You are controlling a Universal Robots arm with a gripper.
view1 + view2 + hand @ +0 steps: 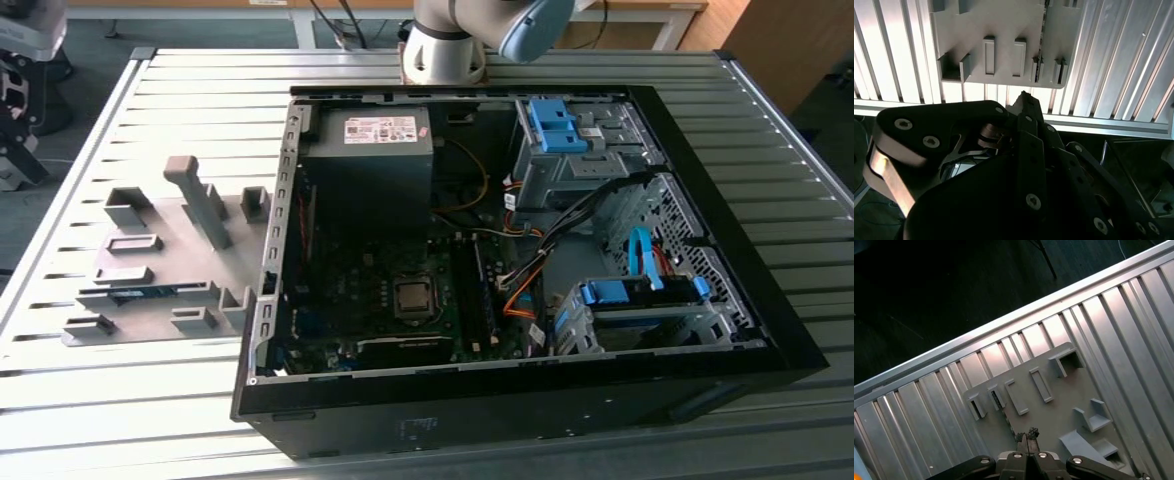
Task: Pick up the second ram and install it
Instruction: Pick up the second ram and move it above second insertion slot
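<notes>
A slatted metal table (80,400) carries an open black computer case (534,425), which spreads from the centre of the exterior view out to 3 o'clock. The robot arm (447,45) rises at 12 o'clock. A grey holder plate (187,265) with upright blocks lies at 9 o'clock, just beside the case. In the first wrist view the gripper (1027,434) hangs over that plate, jaws pressed together and holding nothing. The second ram (150,292), a blue-green stick, sits in a slot near the plate's 6 o'clock edge.
</notes>
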